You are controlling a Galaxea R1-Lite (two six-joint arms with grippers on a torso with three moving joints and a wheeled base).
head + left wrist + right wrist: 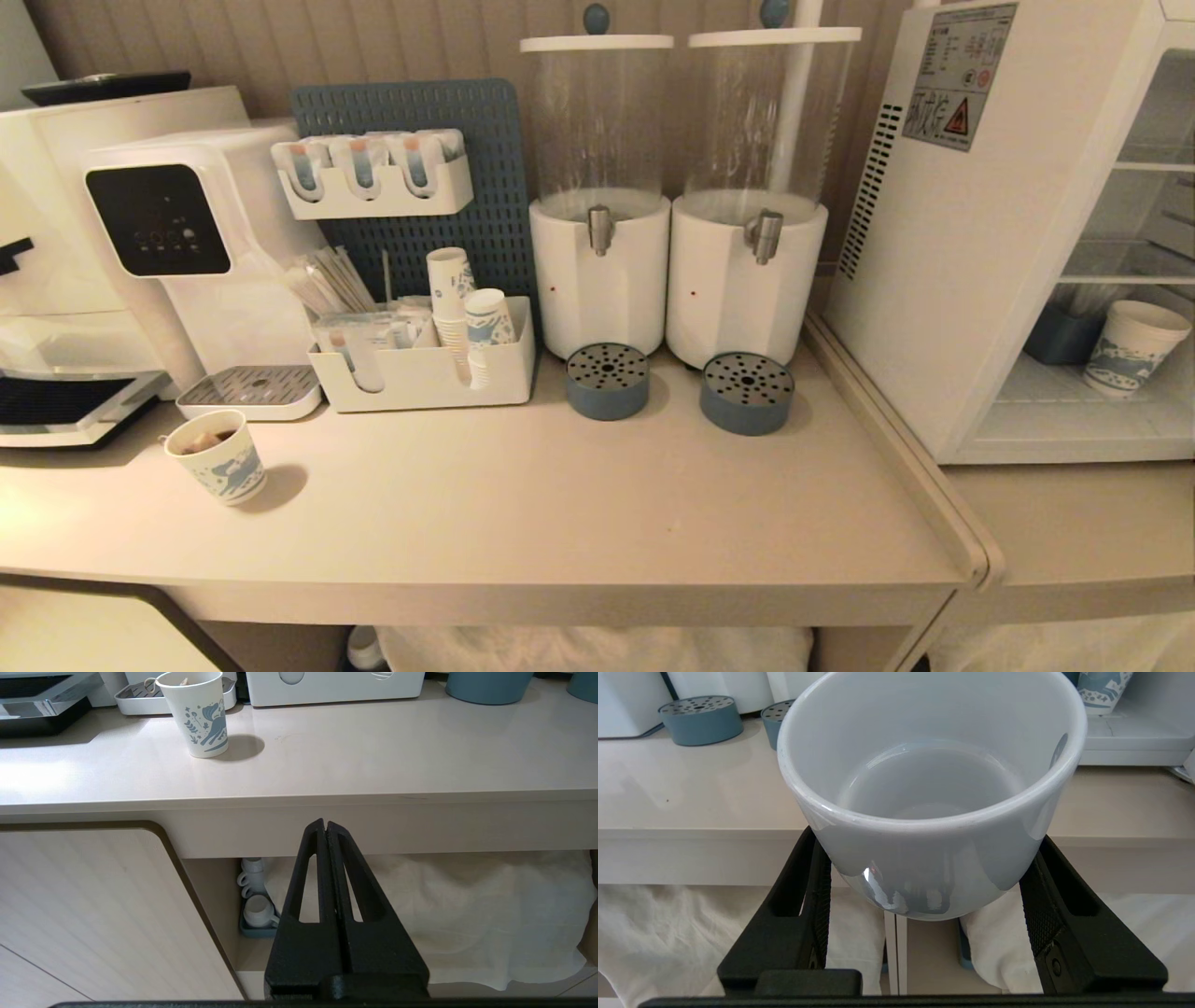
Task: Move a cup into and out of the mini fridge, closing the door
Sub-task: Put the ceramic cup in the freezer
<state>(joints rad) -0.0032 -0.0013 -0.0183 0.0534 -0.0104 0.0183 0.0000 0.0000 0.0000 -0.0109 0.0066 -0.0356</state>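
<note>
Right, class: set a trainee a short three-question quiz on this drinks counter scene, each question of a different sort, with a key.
1. True or false: the right pincer holds the white cup.
2. What stands inside the fridge? A) a patterned paper cup B) a kettle C) a plate
3. Fill in: the left pincer is ____.

Key:
1. True; it grips the cup by its sides, in front of the counter.
2. A; the paper cup stands on the fridge floor.
3. Shut, holding nothing, below the counter's front edge.
</note>
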